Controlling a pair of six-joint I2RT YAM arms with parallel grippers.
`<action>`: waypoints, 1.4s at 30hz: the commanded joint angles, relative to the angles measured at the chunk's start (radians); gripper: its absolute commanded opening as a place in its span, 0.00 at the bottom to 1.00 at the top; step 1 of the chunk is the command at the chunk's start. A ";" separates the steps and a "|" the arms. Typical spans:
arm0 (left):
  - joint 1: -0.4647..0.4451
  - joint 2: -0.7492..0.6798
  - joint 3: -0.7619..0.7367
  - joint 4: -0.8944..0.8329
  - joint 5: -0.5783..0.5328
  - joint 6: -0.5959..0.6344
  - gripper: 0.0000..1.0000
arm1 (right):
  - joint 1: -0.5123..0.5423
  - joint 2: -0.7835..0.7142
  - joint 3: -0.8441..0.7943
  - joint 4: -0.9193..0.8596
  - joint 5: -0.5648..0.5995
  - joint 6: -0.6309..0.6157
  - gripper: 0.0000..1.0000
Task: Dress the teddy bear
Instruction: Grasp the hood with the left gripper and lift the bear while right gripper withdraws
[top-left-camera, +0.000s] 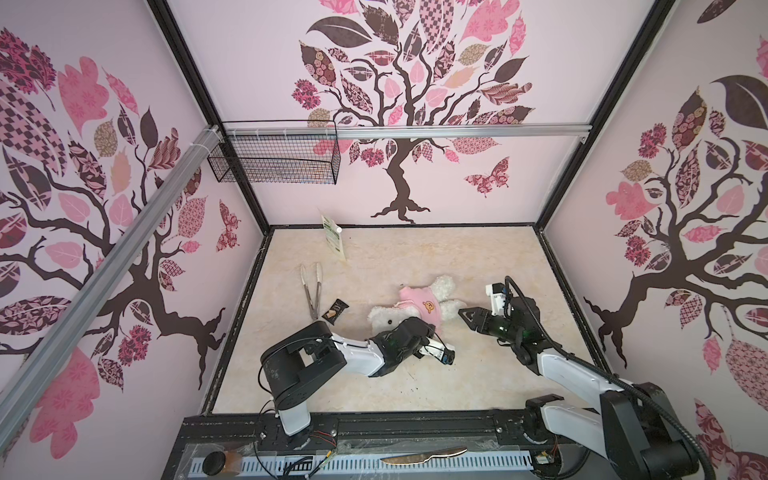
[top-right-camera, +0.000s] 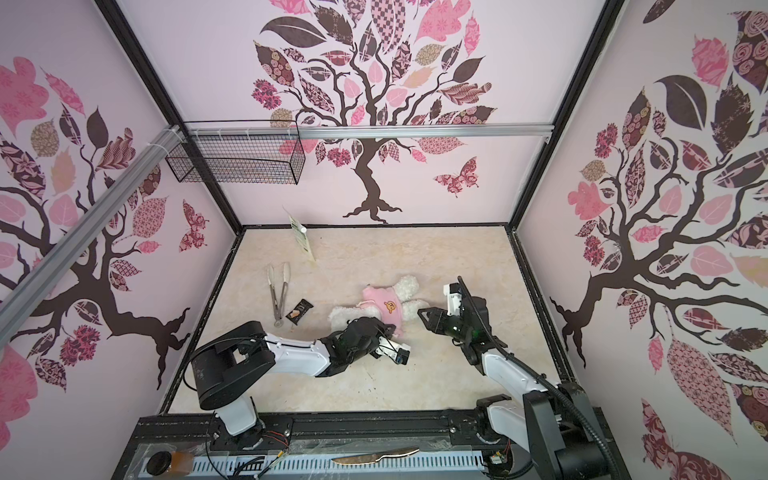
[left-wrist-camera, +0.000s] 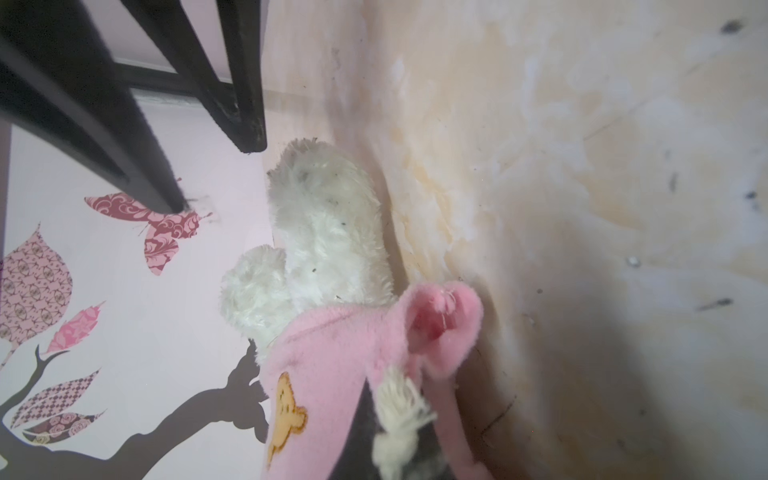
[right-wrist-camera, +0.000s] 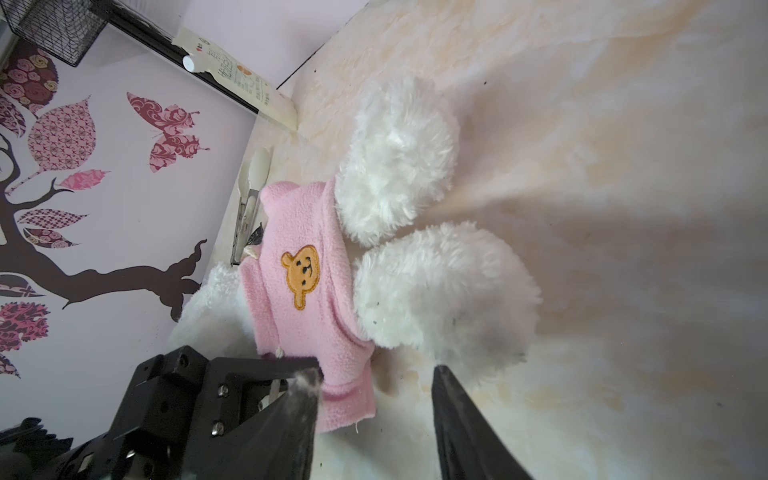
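Left fingers (left-wrist-camera: 366, 419) clamped on pink hoodie (right-wrist-camera: 291, 216); right fingers (right-wrist-camera: 453, 415) half-open, empty, beside teddy bear (right-wrist-camera: 436, 291) legs.

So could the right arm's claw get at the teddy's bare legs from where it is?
Probably yes. The right claw stands open just beside the teddy bear's bare legs, with nothing between; the left claw grips the pink hoodie farther along.

Teddy bear (top-left-camera: 386, 319) | look: fluffy white plush, stubby legs | state: pink hoodie (top-left-camera: 419, 305) with orange bear patch on torso, legs bare | pose: lying flat, diagonal | place: right of the tongs (top-left-camera: 312, 291), well apart, head end nearer them, legs pointing away
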 joint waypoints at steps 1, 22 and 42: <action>0.021 -0.097 -0.009 -0.037 0.068 -0.162 0.00 | -0.001 -0.103 0.009 -0.014 0.033 -0.042 0.48; 0.445 -0.813 -0.069 -0.550 0.845 -0.783 0.00 | 0.300 -0.350 0.023 0.000 0.055 -0.344 0.58; 0.578 -0.837 -0.051 -0.654 1.394 -0.802 0.00 | 0.551 -0.078 -0.023 0.368 -0.150 -0.638 0.78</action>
